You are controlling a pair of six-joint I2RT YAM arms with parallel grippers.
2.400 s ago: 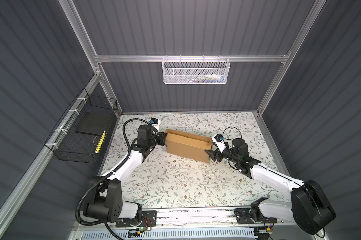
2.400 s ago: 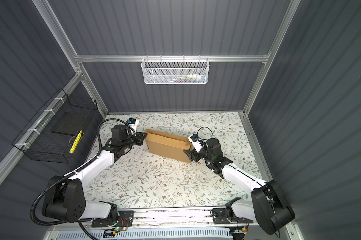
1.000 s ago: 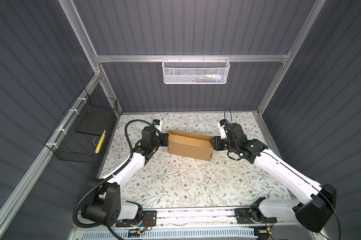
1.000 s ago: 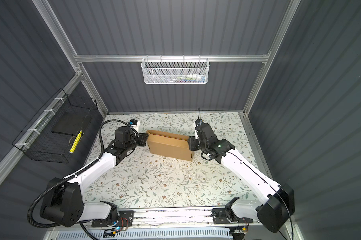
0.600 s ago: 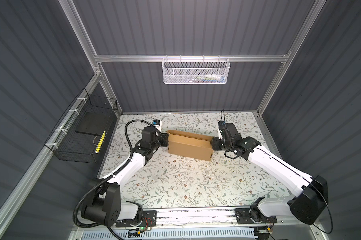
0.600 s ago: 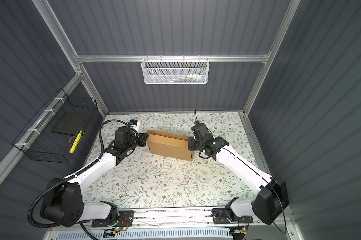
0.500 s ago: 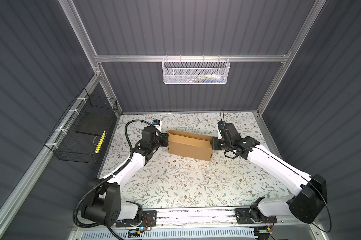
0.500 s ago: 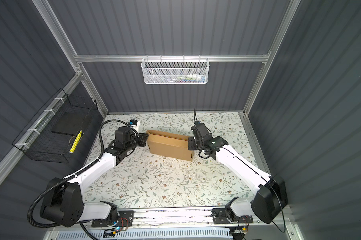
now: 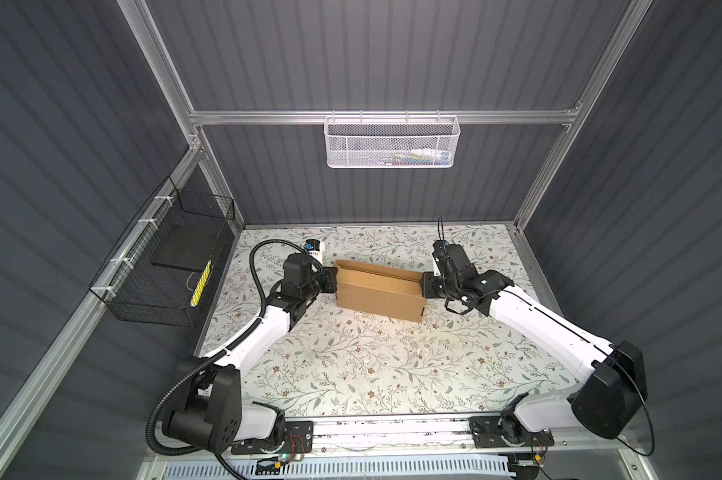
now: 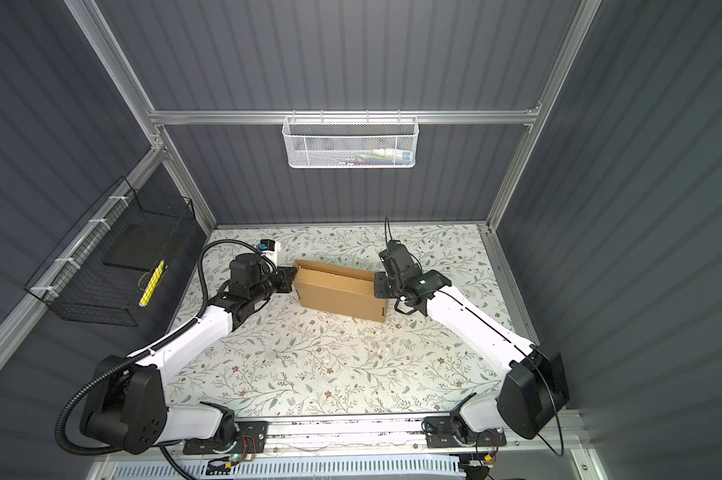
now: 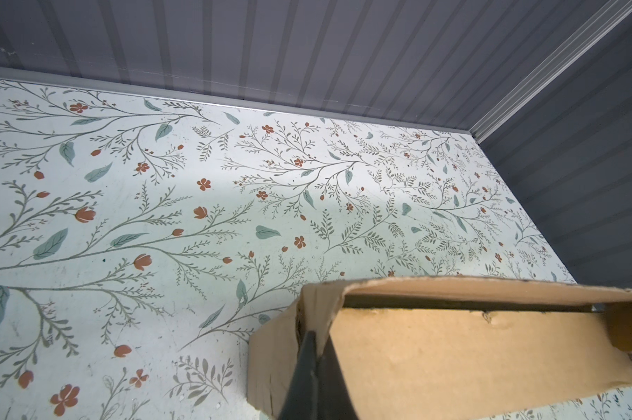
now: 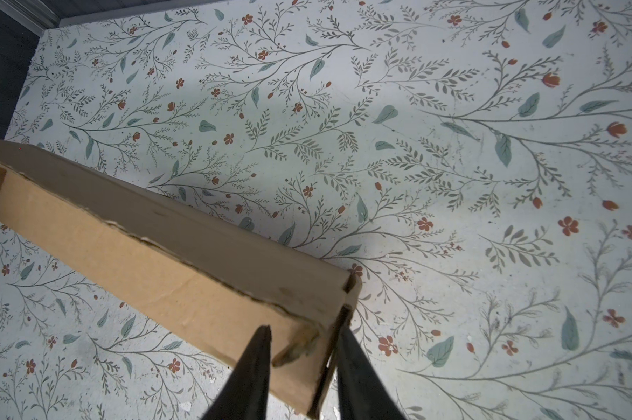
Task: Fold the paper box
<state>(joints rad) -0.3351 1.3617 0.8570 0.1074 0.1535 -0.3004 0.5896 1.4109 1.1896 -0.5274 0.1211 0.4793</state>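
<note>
The paper box is a shallow brown cardboard box, folded up, lying across the back middle of the floral table between my two arms. My left gripper is at its left end. In the left wrist view this gripper is shut on the box's end wall. My right gripper is at the right end. In the right wrist view it stands narrowly open astride the end wall of the box, one finger against the outside.
A white wire basket hangs on the back wall. A black wire basket hangs on the left wall beside my left arm. The floral table stretches toward the front rail, and the back wall is close behind the box.
My right gripper has moved from the box's near right corner up to its right end, and its jaws have narrowed. The left gripper has kept its hold. The box has shifted slightly.
</note>
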